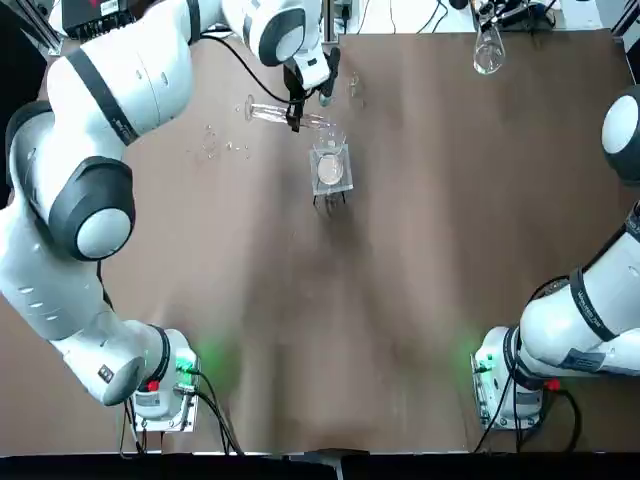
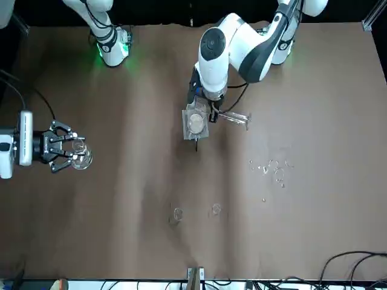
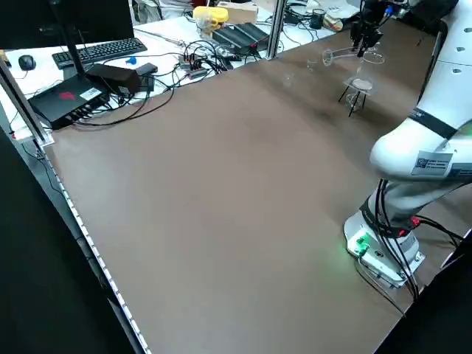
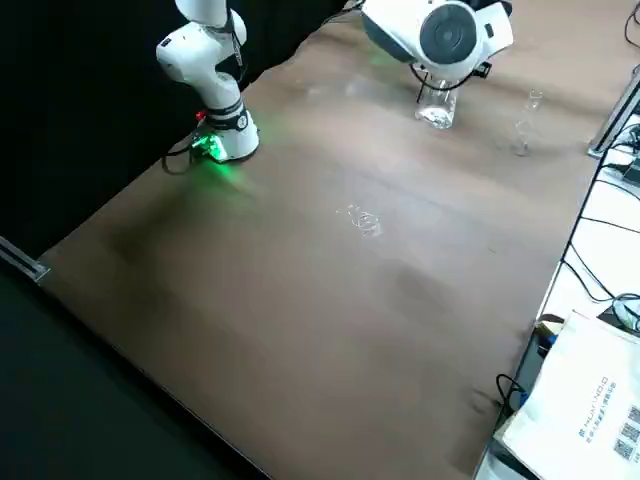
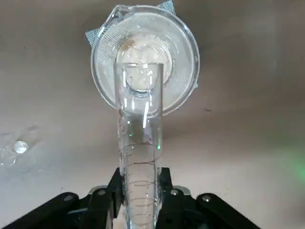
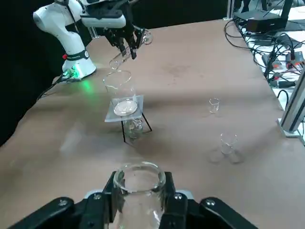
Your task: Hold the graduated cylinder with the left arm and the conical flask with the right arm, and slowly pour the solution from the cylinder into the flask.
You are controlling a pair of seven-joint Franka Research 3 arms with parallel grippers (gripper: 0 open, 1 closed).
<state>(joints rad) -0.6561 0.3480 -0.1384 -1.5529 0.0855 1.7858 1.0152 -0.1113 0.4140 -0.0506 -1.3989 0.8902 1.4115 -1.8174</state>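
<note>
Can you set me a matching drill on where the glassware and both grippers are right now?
Column one:
1. graduated cylinder
2. conical flask
3. beaker
4. two small glass vessels

Column two:
A. standing free on the bare table
B. on a mesh-topped tripod stand
C. tilted, in the left gripper, mouth over the beaker
D. in the right gripper, far from the stand

Pairs: 1-C, 2-D, 3-B, 4-A
</note>
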